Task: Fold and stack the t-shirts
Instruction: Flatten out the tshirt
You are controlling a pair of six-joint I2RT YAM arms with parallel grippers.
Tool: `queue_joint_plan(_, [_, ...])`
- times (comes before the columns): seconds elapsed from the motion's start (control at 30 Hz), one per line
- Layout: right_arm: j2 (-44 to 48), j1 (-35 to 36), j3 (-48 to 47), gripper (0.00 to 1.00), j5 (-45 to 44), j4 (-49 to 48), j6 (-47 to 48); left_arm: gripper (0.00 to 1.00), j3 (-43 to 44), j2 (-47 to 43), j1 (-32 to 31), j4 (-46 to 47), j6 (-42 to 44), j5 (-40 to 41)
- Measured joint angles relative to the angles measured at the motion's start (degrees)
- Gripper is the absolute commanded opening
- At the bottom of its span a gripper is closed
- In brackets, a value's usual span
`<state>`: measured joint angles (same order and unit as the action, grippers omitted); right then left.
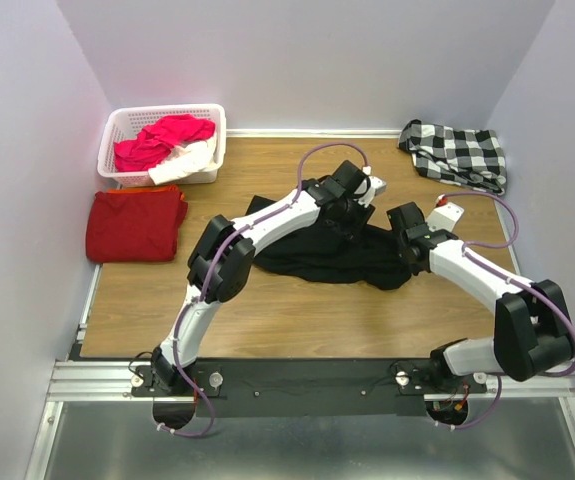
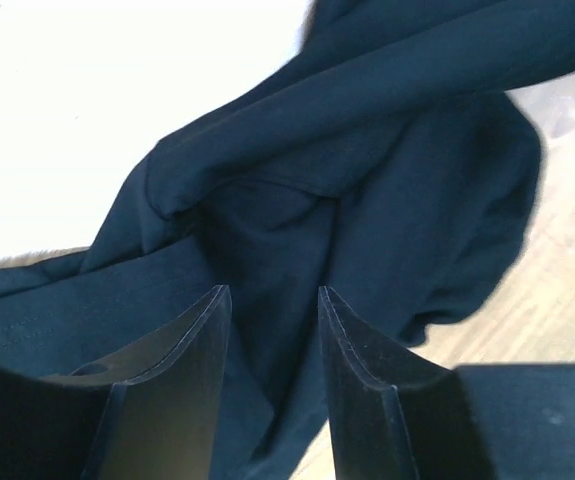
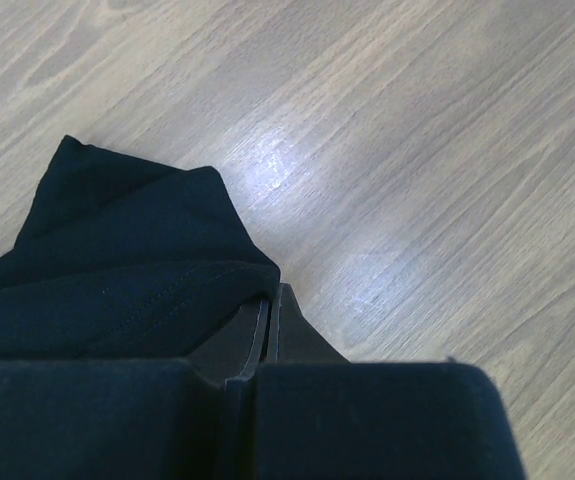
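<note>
Black tee [image 1: 339, 262]: we see it crumpled in a loose heap near the middle of the table [image 1: 267, 320], between the two arms; no print shows from above.
Red tee [image 1: 135, 225]: folded flat at the table's left edge, well apart from the black tee and just in front of the basket [image 1: 117, 125].
Left tool [image 2: 272, 325]: we see its jaws standing apart, pointing down at the bunched folds of the black tee; dark cloth fills the gap behind them, and neither finger presses on it.
Right tool [image 3: 270, 312]: shut tight, fingers together, at the right end of the black tee; a stitched hem runs into the closed tips and looks pinched there, with bare wood beyond it.
Basket: white, at the far left corner, holding pink-red and white clothes [image 1: 167, 140].
Checked cloth [image 1: 457, 155]: black and white, bunched at the far right corner, away from both tools.
</note>
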<state>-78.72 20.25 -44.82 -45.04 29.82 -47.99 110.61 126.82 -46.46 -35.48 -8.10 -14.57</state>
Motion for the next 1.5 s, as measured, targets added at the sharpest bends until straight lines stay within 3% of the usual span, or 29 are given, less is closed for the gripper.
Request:
queue_joint_plan(0.37, [0.70, -0.02, 0.02, 0.01, 0.00, 0.26, 0.02, 0.48, -0.61, 1.38, 0.28, 1.90, -2.47, 7.76])
queue_joint_plan(0.63, [1.40, -0.02, 0.55, 0.01, 0.00, 0.31, 0.00, 0.45, -0.57, 3.21, 0.31, 2.40, -2.95, 8.94])
queue_joint_plan(0.8, [1.40, -0.02, 0.63, 0.01, 0.00, 0.31, 0.00, 0.28, -0.61, 3.58, 0.31, 2.40, -3.02, 9.07])
queue_joint_plan(0.93, [1.40, -0.02, 0.63, 0.01, 0.00, 0.31, 0.00, 0.00, -0.61, 3.58, 0.31, 2.40, -3.04, 9.49])
queue_joint_plan(1.5, [1.40, -0.02, 0.15, 0.01, -0.02, 0.63, 0.46, 0.00, 0.42, 0.15, 2.84, -0.81, -3.34, 16.83])
